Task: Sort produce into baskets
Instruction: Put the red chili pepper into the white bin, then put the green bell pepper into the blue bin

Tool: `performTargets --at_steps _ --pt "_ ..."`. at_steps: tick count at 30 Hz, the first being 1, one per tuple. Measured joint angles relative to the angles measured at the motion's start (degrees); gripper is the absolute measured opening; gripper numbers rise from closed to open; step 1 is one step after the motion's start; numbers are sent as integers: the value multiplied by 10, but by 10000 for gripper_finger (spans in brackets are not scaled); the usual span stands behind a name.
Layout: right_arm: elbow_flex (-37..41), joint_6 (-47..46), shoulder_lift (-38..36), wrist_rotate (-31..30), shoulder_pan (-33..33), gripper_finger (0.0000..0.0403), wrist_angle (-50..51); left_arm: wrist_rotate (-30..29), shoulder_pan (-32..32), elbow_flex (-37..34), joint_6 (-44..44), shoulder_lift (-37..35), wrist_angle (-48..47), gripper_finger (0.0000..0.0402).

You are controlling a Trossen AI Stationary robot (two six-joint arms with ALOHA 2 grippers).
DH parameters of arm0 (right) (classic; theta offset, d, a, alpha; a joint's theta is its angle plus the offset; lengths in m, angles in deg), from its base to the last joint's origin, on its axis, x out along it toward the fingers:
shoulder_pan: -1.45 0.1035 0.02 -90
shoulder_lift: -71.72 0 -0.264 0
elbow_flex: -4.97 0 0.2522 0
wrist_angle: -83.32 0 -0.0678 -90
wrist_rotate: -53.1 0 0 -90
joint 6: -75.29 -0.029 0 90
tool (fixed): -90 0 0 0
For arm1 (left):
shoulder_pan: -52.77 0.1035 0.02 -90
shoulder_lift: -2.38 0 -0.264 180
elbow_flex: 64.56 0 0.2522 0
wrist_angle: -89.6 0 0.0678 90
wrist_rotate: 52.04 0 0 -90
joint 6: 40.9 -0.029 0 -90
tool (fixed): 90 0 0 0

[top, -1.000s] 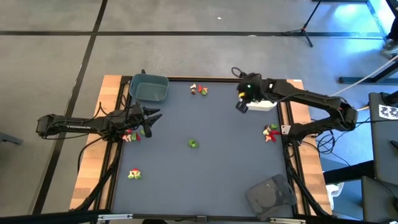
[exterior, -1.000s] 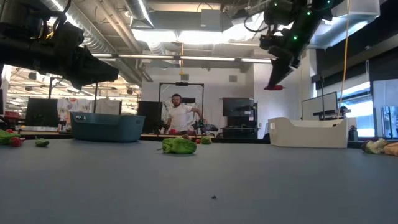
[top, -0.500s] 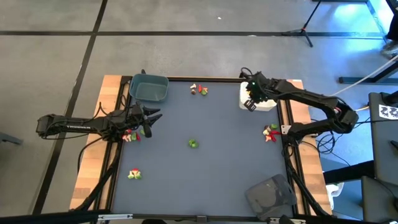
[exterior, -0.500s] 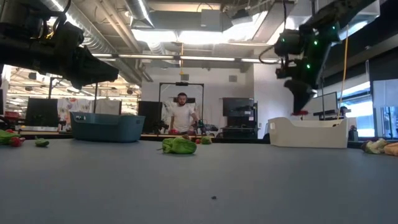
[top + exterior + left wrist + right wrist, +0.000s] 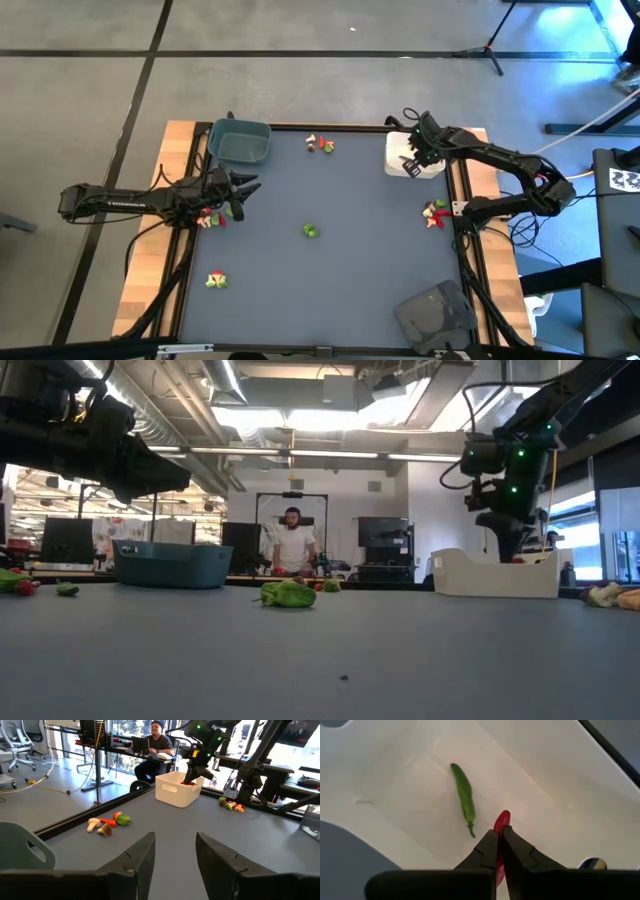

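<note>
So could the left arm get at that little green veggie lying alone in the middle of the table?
Probably yes. The green veggie lies alone on bare mat, nothing around it, and the left gripper hangs open nearby. The right gripper is over at the white tub, shut on a red piece, so it isn't in the way.

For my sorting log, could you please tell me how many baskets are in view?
3. The blue-grey tub sits at the table's far left corner, the white tub at the far right under the right gripper, and the dark grey tray at the near right corner.
</note>
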Motion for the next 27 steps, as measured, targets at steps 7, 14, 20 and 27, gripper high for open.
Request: performTargets --at_steps 7,14,20,27 --pt "0 -16 0 3 2 18 -3 0 0 0 0 0 0 138" --pt "0 -18 0 3 2 84 -3 0 0 0 0 0 0 138" --pt "0 -18 0 4 2 142 -14 0 0 0 0 0 0 138" --pt "-35 -18 0 44 2 158 -8 0 0 0 0 0 0 138"
